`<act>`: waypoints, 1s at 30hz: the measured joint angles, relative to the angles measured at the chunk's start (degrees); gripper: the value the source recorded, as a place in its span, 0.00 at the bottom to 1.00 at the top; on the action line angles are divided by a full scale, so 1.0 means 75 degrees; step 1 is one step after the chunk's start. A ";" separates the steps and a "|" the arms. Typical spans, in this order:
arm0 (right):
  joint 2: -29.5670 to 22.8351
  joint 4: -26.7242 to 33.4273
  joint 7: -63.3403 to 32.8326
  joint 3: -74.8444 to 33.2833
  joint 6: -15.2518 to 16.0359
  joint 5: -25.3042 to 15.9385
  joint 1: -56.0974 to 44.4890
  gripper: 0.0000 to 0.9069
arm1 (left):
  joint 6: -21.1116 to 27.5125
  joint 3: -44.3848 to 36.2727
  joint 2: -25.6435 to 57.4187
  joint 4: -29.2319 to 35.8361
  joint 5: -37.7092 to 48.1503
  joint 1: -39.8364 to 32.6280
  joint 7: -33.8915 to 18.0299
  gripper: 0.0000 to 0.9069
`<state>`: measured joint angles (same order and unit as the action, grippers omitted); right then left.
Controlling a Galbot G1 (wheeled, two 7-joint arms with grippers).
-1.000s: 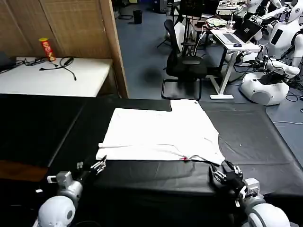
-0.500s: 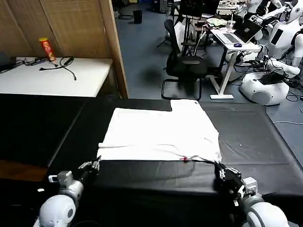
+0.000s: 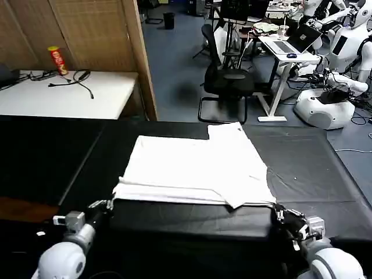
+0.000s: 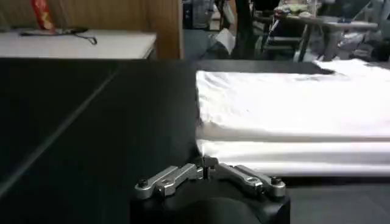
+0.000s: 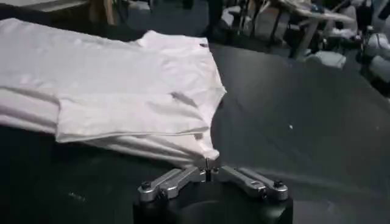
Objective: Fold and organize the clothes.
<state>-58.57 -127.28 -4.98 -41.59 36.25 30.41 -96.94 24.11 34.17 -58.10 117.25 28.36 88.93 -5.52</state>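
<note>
The clothes are one white T-shirt [image 3: 192, 165], lying folded flat on the black table [image 3: 52, 157] with its plain side up. My left gripper [image 3: 106, 204] is shut on the shirt's near left corner. In the left wrist view the fingertips [image 4: 207, 165] meet right at the edge of the stacked layers of the T-shirt [image 4: 292, 109]. My right gripper [image 3: 278, 210] is shut on the near right corner. In the right wrist view the T-shirt [image 5: 122, 79] tapers down into the closed tips of the right gripper [image 5: 207, 165]. A small flap [image 3: 235, 199] lies doubled over near that corner.
The black table stretches wide to both sides of the shirt. Behind it stand a wooden partition [image 3: 87, 35], a white desk [image 3: 70, 93] with a red can [image 3: 57, 59] and cables, an office chair [image 3: 226, 81] and other robots [image 3: 331, 104].
Both grippers have closed on the shirt's near edge and drawn back toward me. The near edge came with them, a flap turned over at the right, and the red print is now covered.
</note>
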 joint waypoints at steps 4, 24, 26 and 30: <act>-0.0106 -0.0430 0.0000 -0.0164 0.0090 -0.0022 -0.0450 0.00 | 0.0033 0.0124 0.0188 0.0371 -0.0196 0.0525 0.0047 0.00; -0.0253 -0.1614 -0.0152 -0.0416 0.0794 0.0113 -0.1497 0.97 | 0.0606 0.0784 0.0133 0.1549 -0.0333 0.2266 -0.0123 0.97; -0.0240 -0.1717 -0.0147 -0.0514 0.0792 0.0334 -0.1438 0.97 | 0.0765 0.0828 0.0107 0.1653 -0.0344 0.2272 -0.0199 0.97; -0.0112 -0.1596 -0.0107 -0.0564 0.0652 0.0638 -0.0945 0.97 | 0.0797 0.0945 0.0074 0.1844 -0.0177 0.2186 -0.0374 0.97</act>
<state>-59.41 -139.25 -5.79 -45.82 41.13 35.19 -104.03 30.08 41.26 -57.54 131.08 27.04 105.32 -8.32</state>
